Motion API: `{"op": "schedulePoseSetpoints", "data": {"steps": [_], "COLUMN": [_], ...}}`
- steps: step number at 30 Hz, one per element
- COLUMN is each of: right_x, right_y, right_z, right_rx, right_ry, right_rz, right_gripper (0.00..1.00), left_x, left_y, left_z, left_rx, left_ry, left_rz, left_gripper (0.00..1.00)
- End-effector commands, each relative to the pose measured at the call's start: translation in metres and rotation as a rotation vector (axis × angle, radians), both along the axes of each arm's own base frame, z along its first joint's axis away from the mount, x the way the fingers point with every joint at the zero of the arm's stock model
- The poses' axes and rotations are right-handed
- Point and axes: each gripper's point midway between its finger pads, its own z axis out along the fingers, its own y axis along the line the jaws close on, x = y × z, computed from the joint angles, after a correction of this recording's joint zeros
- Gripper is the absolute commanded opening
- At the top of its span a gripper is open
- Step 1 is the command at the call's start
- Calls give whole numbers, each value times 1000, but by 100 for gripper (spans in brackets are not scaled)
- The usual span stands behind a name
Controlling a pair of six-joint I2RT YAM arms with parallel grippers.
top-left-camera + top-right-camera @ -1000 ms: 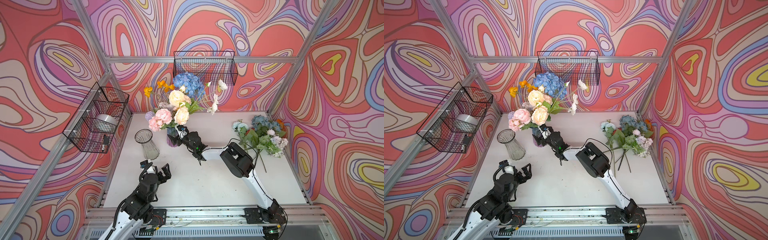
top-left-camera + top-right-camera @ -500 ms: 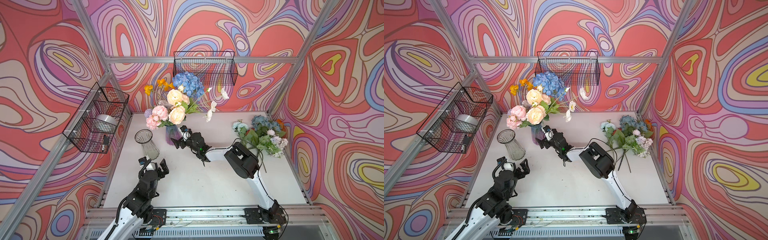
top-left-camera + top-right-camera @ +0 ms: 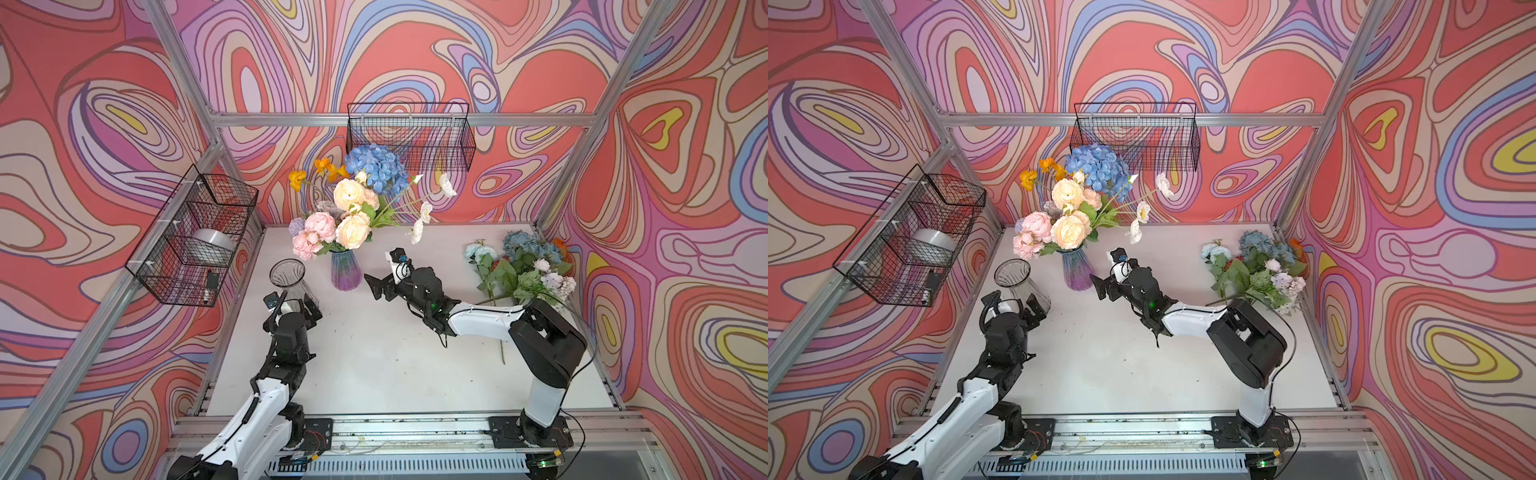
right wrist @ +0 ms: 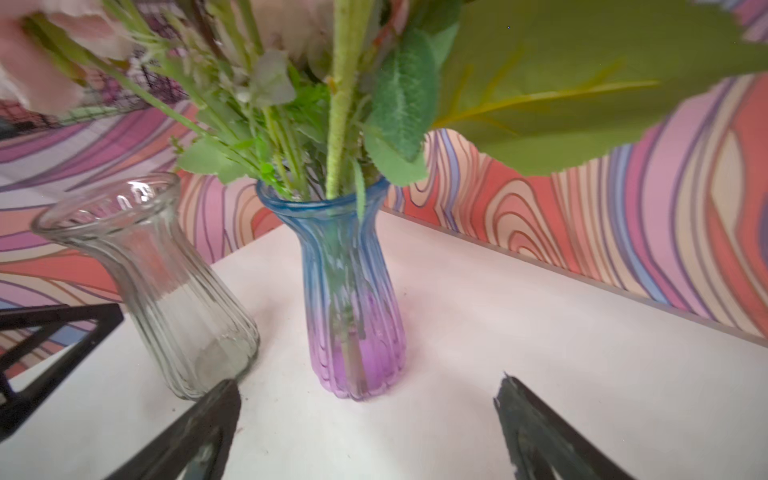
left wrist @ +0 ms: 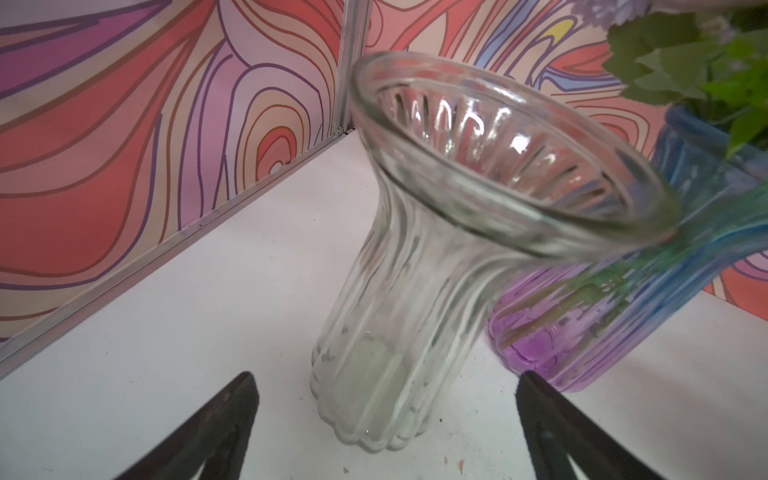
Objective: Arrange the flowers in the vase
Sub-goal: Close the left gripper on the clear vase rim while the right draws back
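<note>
A blue-to-purple glass vase [image 3: 345,272] [image 3: 1076,270] [image 4: 353,291] stands upright at the back of the table and holds flowers [image 3: 357,199] [image 3: 1079,195]: a blue hydrangea, cream and pink roses, orange and white poppies. More flowers [image 3: 519,266] [image 3: 1254,266] lie in a heap at the back right. My right gripper [image 3: 384,276] [image 3: 1106,276] [image 4: 370,424] is open and empty, a short way right of that vase. My left gripper [image 3: 293,305] [image 3: 1013,305] [image 5: 386,415] is open, and an empty clear ribbed vase [image 3: 289,278] [image 5: 436,249] [image 4: 166,282] stands just ahead of its fingertips, untouched.
A wire basket [image 3: 195,237] on the left wall holds a silver bowl-like object. A second wire basket [image 3: 409,133] hangs on the back wall behind the bouquet. The two vases stand close together near the back left corner. Patterned walls enclose the white table [image 3: 374,365].
My right gripper let go of the blue-purple vase and backed away to the right. The bouquet swayed left and came back upright. My left gripper moved forward up to the clear vase.
</note>
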Motion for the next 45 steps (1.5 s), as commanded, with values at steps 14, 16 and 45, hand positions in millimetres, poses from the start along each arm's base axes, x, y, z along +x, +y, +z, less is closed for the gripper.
{"op": "schedulePoseSetpoints", "data": {"steps": [14,16,45], "right_x": [0,1,2], "right_y": [-74,-73,-80], "right_z": [-29,-34,-44], "right_rx": [-216,-229,-250], "right_ry": [115,122,141], "right_rz": [-274,-271,-305], "right_gripper": [98,98,98], "left_x": [64,68,72], "left_y": [3,6,-1], "left_z": [24,24,36], "left_rx": [158,166,170], "left_ry": [17,7,-64], "left_rz": [-75,-50,-88], "left_gripper": [100,100,4]}}
